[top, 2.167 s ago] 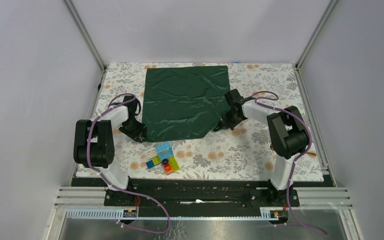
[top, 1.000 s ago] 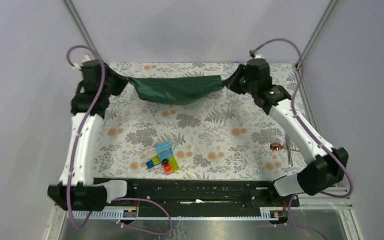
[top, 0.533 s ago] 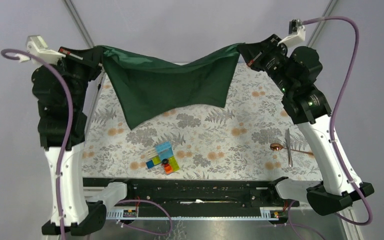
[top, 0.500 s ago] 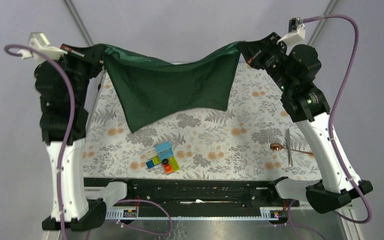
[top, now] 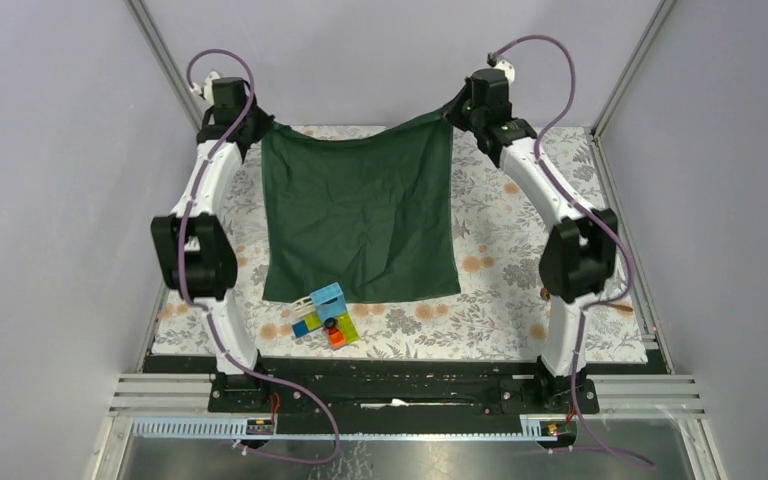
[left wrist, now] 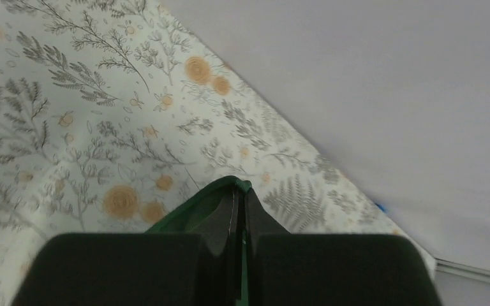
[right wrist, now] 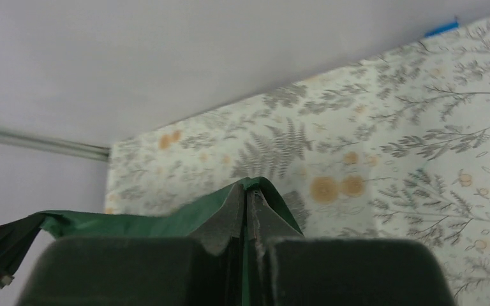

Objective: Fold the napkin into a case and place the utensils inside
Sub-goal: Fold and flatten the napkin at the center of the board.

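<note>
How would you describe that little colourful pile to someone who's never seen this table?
Find the floral table covering, then the big dark green napkin spread down its middle. At the napkin's near edge, toward its left corner, sits a small cluster of plastic blocks, the only brightly coloured thing there: blue, yellow, green and orange.

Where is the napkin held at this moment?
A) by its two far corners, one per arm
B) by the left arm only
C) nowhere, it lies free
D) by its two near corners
A: the napkin is spread toward the near edge, and the left jaws and right jaws are each shut on one of its far corners. Both wrist views show green cloth pinched between them.
</note>
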Controlling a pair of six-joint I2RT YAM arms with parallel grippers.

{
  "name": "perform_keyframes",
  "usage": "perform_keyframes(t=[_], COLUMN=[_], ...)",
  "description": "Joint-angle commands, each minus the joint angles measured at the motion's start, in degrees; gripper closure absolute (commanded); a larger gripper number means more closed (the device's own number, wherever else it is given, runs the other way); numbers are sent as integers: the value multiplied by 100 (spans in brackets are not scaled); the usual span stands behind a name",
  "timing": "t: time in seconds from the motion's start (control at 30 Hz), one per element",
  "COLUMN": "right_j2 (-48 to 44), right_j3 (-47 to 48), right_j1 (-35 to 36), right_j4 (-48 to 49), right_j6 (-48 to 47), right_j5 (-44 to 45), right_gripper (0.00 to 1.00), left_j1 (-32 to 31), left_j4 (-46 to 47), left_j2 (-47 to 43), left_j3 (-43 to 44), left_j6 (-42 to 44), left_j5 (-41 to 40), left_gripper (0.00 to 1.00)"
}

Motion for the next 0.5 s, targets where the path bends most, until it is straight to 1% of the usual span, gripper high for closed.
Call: perform_keyframes(t=[0.0, 0.1, 0.2, 0.23, 0.27, 0.37, 0.47], right_j2=[1035, 1902, 2355, 2440, 2517, 2683, 2617], right_j3=[888, 1600, 1834, 1854, 1892, 2058, 2023], right_j1=[-443, -631, -758, -778, -788, -808, -808], right_j4=[515, 338, 404, 498, 511, 374, 106], right_j6=[38, 188, 335, 343, 333, 324, 333], right_j5=[-286, -614, -868, -940, -985, -1192, -1377], right_gripper=[100, 100, 100, 100, 100, 100, 100], left_j1=[79, 175, 293, 321, 346, 373, 376], left_j4=[799, 988, 1426, 1697, 1751, 1701, 1451], left_j2=[962, 1552, 1848, 1904, 1964, 2118, 2079], left_j3=[989, 1179, 797, 667, 612, 579, 538], left_j6=[243, 31, -210, -237, -242, -236, -139], left_j5=[315, 543, 814, 928, 990, 1104, 1157], left_gripper=[100, 100, 100, 100, 100, 100, 100])
